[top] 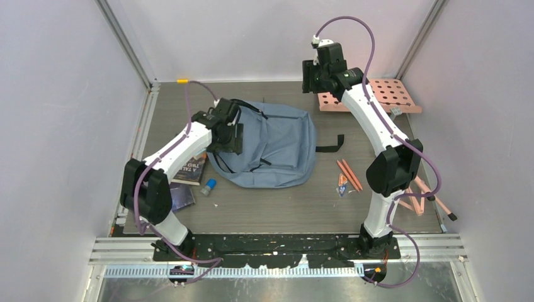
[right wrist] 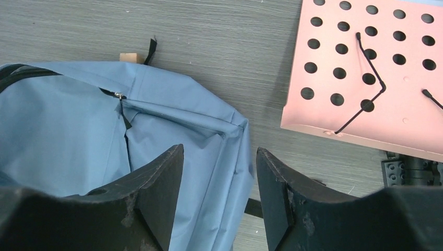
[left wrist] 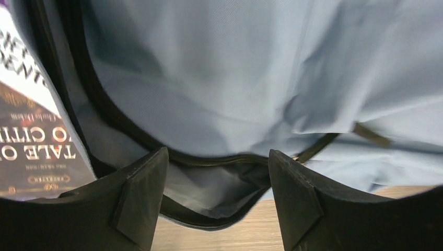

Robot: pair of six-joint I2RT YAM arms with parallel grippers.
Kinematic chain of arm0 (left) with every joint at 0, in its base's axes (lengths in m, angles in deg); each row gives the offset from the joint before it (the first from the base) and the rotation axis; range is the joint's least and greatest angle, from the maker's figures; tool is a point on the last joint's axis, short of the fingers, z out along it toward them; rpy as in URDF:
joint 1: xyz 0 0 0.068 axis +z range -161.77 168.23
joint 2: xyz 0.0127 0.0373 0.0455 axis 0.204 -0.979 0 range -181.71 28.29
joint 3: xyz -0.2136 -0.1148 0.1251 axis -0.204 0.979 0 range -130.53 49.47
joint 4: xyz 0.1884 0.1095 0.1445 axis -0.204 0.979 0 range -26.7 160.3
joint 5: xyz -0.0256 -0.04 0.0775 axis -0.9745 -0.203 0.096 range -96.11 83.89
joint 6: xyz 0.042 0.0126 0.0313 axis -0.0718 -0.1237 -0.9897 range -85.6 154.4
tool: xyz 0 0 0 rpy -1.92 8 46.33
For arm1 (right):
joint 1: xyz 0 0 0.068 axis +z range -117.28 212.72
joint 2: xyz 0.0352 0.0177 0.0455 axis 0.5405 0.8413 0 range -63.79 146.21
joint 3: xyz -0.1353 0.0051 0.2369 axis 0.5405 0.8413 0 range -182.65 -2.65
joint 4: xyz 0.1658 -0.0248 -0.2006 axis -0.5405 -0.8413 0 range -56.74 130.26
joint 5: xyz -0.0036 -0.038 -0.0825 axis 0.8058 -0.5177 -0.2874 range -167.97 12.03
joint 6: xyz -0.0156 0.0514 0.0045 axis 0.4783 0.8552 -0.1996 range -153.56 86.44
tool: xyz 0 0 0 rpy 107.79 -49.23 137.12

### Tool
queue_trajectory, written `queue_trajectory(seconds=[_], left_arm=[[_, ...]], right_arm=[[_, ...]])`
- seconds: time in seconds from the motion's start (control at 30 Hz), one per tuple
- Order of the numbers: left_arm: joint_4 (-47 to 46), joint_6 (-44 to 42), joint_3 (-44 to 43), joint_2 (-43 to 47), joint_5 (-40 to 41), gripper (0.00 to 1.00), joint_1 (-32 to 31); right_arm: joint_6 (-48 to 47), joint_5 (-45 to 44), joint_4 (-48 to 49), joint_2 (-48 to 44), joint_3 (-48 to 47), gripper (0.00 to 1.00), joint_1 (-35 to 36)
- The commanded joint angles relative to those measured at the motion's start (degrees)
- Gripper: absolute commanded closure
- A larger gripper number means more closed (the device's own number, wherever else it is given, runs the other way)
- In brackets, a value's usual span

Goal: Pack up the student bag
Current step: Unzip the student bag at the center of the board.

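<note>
The left gripper point(left wrist: 217, 157), jaws apart, is straddling the zipper rim point(left wrist: 117, 123) of the student bag point(top: 277, 141). The right gripper point(right wrist: 219, 157) is hovering with jaws apart, empty. Bag-opening step; the next move is probably closing on the rim.

Left white-and-black robot arm point(top: 179, 148) is bent low; right white-and-black arm point(top: 368, 116) is stretched far from its base.
The left arm angles inward from its base, wrist tipped down, and its black two-finger left tool point(left wrist: 217, 157) has its jaws spread, clamping nothing. The right arm rises from its elbow toward the far side, and its black right tool point(right wrist: 219, 151) has its jaws parted, gripping nothing.
</note>
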Motion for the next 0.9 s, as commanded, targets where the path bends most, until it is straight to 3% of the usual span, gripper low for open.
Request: queue_trajectory(seconds=[0.0,0.23,0.43,0.73,0.87], left_arm=[[0.0,3.0,5.1,1.5,5.3,0.27,0.2],[2.8,6.4,4.4,0.4,9.8,0.27,0.4],[4.5,7.7,5.9,0.4,12.2,0.22,0.4],[-2.4,6.9,6.5,-3.4,11.0,0.56,2.8],[-0.9,6.9,5.3,-5.3,13.2,0.56,3.6]], right_arm=[[1.4,1.5,4.4,-3.7,0.1,0.41,-0.3],[2.9,3.7,4.8,-3.3,0.7,0.41,-0.8],[3.0,3.8,4.8,-2.5,-0.1,0.42,-0.9],[3.0,4.2,4.5,-1.7,-0.7,0.44,-1.2],[2.5,4.0,4.3,-1.6,-1.0,0.44,-1.2]])
